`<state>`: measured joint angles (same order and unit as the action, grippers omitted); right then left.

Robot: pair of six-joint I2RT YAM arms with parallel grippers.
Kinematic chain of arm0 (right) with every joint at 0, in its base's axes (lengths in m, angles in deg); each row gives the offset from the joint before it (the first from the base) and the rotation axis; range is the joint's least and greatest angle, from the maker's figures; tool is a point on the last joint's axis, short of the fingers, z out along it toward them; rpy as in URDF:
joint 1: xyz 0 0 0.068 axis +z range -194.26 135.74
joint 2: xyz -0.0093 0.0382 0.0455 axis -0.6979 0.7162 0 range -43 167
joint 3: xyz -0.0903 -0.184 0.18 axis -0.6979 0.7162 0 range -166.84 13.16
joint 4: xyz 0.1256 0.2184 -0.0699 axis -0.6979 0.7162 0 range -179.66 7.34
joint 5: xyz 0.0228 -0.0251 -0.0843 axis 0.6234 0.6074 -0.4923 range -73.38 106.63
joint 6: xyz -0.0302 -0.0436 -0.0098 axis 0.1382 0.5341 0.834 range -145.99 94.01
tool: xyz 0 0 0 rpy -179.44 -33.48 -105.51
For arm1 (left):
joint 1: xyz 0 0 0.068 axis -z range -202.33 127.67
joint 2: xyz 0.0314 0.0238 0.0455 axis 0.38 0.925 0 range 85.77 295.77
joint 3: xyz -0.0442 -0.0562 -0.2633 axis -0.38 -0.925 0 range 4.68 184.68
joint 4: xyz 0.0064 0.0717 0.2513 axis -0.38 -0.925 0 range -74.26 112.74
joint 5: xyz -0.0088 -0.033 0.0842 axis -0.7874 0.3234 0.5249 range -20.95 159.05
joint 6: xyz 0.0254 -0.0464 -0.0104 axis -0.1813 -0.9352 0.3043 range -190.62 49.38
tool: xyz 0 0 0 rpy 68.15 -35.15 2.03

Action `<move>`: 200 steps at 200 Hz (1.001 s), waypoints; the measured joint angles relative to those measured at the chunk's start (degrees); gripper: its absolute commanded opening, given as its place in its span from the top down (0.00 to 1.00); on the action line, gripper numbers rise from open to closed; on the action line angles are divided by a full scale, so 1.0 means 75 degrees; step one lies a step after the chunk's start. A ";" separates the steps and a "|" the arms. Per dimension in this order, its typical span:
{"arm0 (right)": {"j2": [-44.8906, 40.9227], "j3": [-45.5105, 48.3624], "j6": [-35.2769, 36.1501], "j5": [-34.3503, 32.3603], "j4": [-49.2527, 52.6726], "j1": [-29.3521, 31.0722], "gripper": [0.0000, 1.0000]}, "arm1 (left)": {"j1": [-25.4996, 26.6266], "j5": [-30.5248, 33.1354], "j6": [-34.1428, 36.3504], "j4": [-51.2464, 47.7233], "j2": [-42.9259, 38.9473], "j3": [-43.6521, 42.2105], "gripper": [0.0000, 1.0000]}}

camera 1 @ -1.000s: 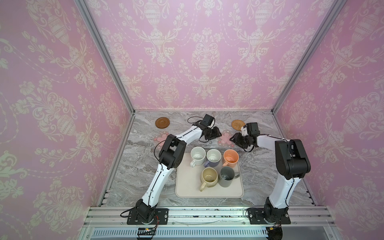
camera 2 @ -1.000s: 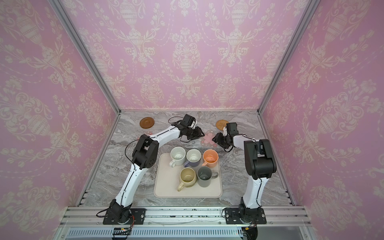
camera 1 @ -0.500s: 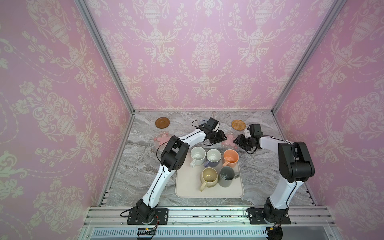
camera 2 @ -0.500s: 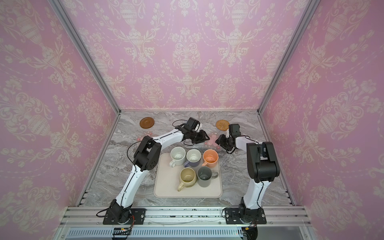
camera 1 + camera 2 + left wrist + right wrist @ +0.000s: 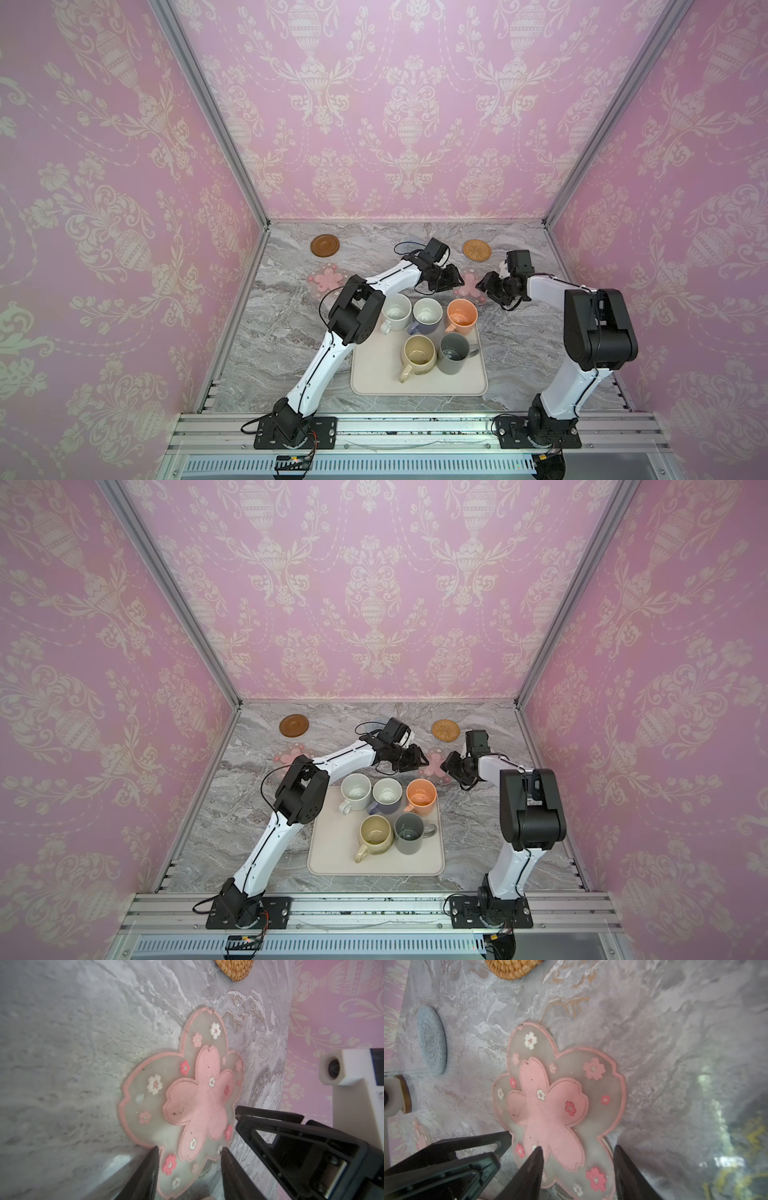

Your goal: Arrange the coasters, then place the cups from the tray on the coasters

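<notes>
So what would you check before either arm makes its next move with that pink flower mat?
1. The left gripper is open: ok.
2. The right gripper is open: ok.
3. The pink flower coaster between them lies flat: ok.
4. The grippers are clear of each other: ok, though close.
5. Either gripper touches the coaster: cannot tell.
6. All five mugs stand upright on the tray: ok.

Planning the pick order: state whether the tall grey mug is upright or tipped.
Upright: the tall grey mug stands on the beige tray, open mouth facing up.
</notes>
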<state>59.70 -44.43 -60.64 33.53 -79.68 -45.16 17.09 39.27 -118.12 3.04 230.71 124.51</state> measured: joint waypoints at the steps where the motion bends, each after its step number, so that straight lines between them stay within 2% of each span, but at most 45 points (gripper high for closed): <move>1: 0.0000 0.0000 0.0000 -0.0003 0.0000 0.0000 0.44 | 0.0003 0.0000 0.0000 -0.0003 0.0003 0.0003 0.50; 108: -0.0128 0.0073 0.0023 -0.0207 0.0181 -0.0434 0.44 | 0.0382 -0.0015 -0.0341 -0.0323 0.0901 0.1553 0.50; 200: 0.0020 -0.0350 0.0458 -0.0265 0.0921 -0.0734 0.43 | 0.0458 0.0041 -0.0312 -0.0764 0.1125 0.2060 0.49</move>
<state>59.85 -47.05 -57.21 31.54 -72.77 -50.67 20.52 39.58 -120.46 -2.69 239.15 139.97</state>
